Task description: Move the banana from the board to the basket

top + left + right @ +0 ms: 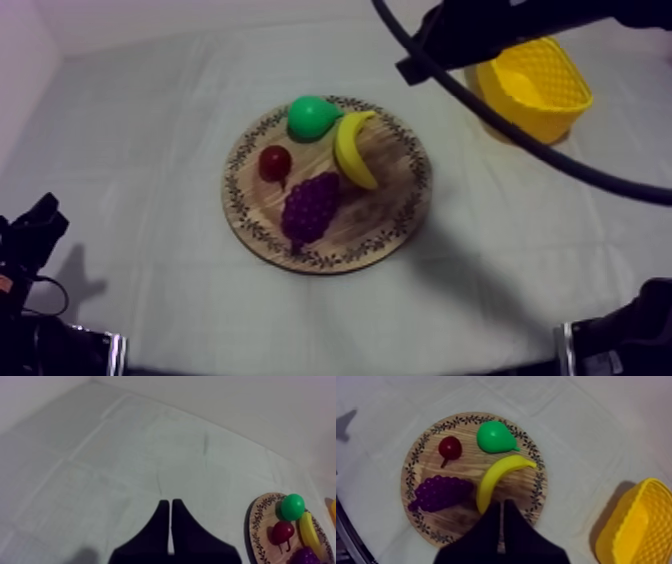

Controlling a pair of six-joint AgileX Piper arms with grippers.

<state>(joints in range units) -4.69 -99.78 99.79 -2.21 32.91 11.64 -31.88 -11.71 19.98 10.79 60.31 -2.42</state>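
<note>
Black fingers of my right gripper point(501, 504) are pressed together, empty, high above the table, beyond the wooden board's back right rim. Well below lies the banana point(498, 476), long axis slanting towards the pear point(495, 437). Well away, my left gripper point(171, 504) is closed too.

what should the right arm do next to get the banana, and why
Probably open the right gripper and lower it over the banana: it is shut, a narrow wedge high above and to one side of the banana, which lies ungrasped on the wooden board.
</note>
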